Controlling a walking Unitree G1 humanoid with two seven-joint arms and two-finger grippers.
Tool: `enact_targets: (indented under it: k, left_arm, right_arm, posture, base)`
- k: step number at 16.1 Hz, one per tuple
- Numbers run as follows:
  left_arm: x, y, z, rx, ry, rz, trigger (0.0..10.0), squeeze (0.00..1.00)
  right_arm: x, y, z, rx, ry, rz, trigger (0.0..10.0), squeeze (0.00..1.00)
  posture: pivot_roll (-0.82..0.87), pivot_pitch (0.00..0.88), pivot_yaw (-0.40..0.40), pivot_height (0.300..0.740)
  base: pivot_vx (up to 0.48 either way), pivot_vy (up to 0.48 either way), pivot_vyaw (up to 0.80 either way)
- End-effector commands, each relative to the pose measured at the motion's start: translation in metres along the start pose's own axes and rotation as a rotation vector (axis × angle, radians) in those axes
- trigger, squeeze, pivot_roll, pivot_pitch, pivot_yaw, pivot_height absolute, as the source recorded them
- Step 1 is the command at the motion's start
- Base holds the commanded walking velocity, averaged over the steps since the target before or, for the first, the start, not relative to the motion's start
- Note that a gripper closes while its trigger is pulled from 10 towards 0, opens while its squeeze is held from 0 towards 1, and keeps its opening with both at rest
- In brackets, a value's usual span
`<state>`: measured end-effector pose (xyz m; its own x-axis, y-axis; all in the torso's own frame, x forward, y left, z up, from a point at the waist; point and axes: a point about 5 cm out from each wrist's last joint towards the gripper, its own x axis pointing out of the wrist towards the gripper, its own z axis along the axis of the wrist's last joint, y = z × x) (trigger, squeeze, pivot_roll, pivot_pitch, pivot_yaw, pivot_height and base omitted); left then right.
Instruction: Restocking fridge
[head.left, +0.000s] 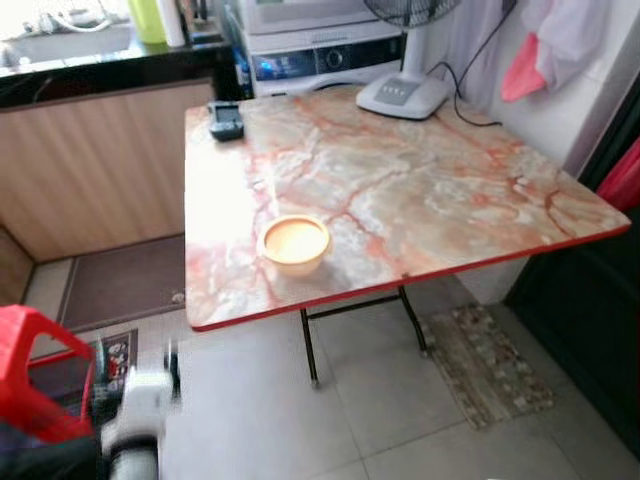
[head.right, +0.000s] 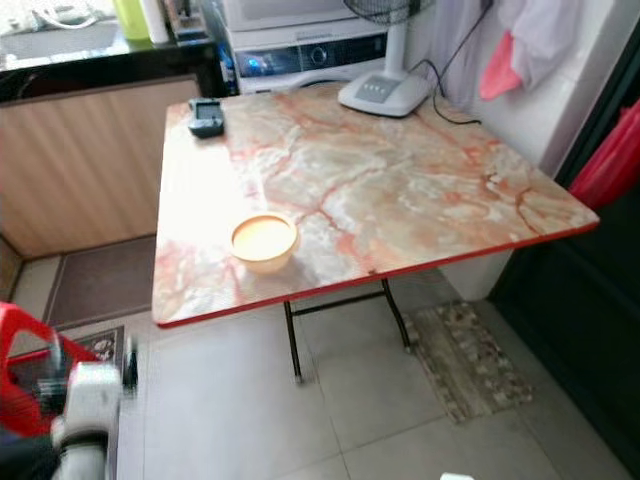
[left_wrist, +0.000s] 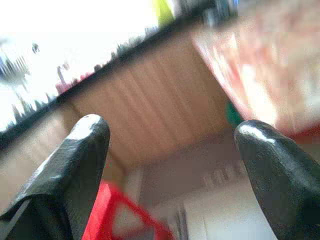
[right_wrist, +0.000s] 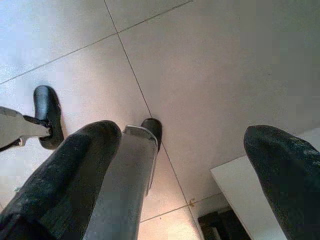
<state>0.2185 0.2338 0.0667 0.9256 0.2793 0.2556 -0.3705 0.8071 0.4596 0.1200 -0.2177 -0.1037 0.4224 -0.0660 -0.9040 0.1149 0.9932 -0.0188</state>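
A pale yellow bowl (head.left: 295, 243) sits near the front edge of the marble-patterned folding table (head.left: 420, 190); what it holds cannot be made out. My left arm (head.left: 137, 408) is low at the left, blurred, over the floor beside a red plastic stool (head.left: 30, 370). In the left wrist view my left gripper (left_wrist: 175, 165) is open with nothing between its fingers (left_wrist: 82, 150), facing a wooden cabinet front and the table's edge. My right gripper (right_wrist: 180, 175) is open too and hangs over the grey floor tiles, with my own leg and black foot (right_wrist: 150, 129) below it.
A white fan base (head.left: 402, 95) and its cable stand at the table's back; a small black device (head.left: 225, 120) lies at its far left corner. A washing machine (head.left: 320, 55) and wooden counter (head.left: 100, 160) lie behind. A patterned rug (head.left: 485, 365) and a dark doorway (head.left: 600, 330) are on the right.
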Motion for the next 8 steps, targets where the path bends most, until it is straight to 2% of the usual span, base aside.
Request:
enact_targets:
  k: [1,2,4,6,7,8]
  left_arm:
    - [0.011,0.004,0.016,0.026,-0.065,0.013,10.0,0.00]
    - [0.020,-0.002,0.031,0.026,-0.133,-0.026,10.0,0.00]
    - [0.028,-0.012,0.048,-0.008,-0.186,-0.079,10.0,0.00]
    - [0.043,-0.035,0.066,-0.174,-0.154,-0.129,10.0,0.00]
    - [0.052,-0.041,0.076,-0.263,-0.143,-0.117,10.0,0.00]
    - [0.057,-0.045,0.083,-0.305,-0.150,-0.121,10.0,0.00]
  right_arm:
    - [0.000,0.000,-0.001,-0.005,0.005,0.000,10.0,0.00]
    - [0.000,0.000,-0.002,-0.004,0.004,-0.001,10.0,0.00]
    - [0.000,0.001,-0.002,0.008,0.003,-0.002,10.0,0.00]
    - [0.000,0.004,-0.003,0.028,0.005,-0.002,10.0,0.00]
    - [0.000,0.003,-0.002,0.041,-0.002,-0.009,10.0,0.00]
    - [0.000,0.001,0.000,0.055,-0.009,-0.018,10.0,0.00]
  posture:
    - [0.08,0.010,0.018,0.740]
    - [0.07,0.002,0.023,0.740]
    - [0.07,0.000,0.025,0.740]
    - [0.05,0.000,0.028,0.740]
    - [0.05,0.000,0.026,0.740]
    - [0.05,0.008,0.025,0.740]
  base:
    - [0.000,0.000,0.00]
    - [0.000,0.000,0.00]
    - [0.000,0.000,0.00]
    - [0.000,0.000,0.00]
    - [0.000,0.000,0.00]
    - [0.000,0.000,0.00]
